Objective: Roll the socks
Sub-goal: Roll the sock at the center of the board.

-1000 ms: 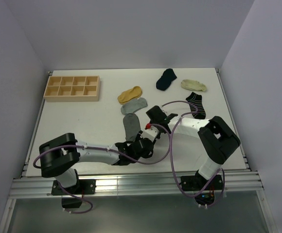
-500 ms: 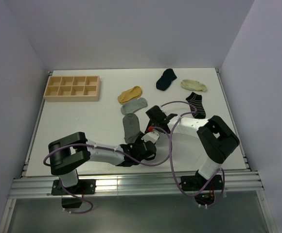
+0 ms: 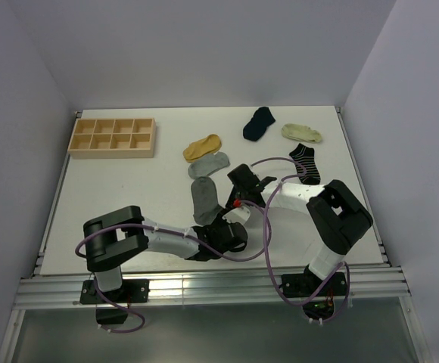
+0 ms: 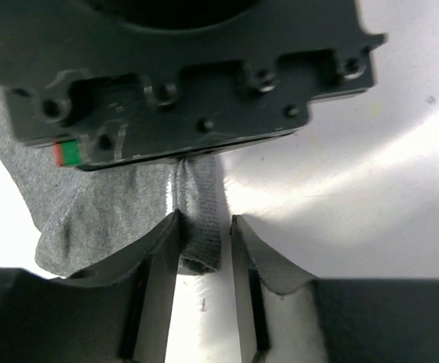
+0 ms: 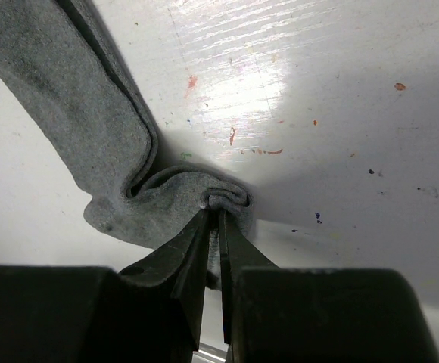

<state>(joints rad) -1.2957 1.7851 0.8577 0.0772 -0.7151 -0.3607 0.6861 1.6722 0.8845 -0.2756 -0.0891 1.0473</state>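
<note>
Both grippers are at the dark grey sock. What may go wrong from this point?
The right gripper pinches only a thin fold at the edge of the dark grey sock; it may slip out. The left gripper is closing on a fold right beside the other gripper, so they might collide while rolling.

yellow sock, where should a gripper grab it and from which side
Pinch the yellow sock at its far end, coming straight down from above: it lies flat on the table, and its near end sits close to the light grey sock.
</note>
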